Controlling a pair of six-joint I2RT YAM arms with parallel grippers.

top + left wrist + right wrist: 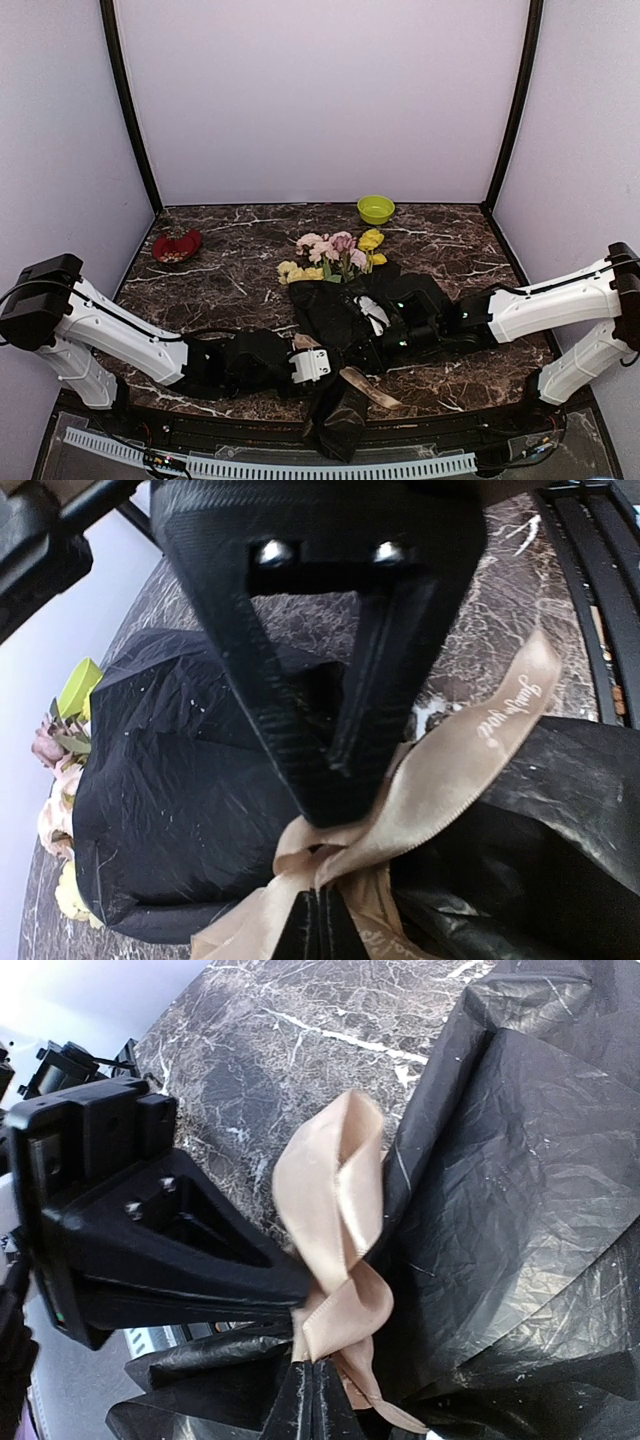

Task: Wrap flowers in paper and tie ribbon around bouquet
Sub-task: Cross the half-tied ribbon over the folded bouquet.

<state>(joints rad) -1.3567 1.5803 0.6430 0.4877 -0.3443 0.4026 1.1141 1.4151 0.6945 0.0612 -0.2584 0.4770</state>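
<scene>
While reaching in low from both sides over the near tabletop (470, 385), lets a crumpled tail of the black paper (338, 420) spill over the near edge between the two arm bases, with one loose end of the beige ribbon (368, 388) lying just beside it on the marble. Just beyond, holds the left fingers (318, 930) pressed together on the ribbon right at its knot, loops and a printed tail fanning out around the tips. Holds the right fingers (312, 1405) pressed together on the same knot from the opposite side, just beside the left pair. Grips at the narrowed lower part of the bouquet (350, 310), lying flat on the tabletop and widening in glossy, crinkly black toward the far side. Shows pink and yellow flowers (335, 255) sticking out of the wide end, heads pointing away from the arms. Farther back, leaves a red dish (177, 245) at the far left and a green bowl (376, 209) near the back wall, only the dish well apart from the bouquet.
</scene>
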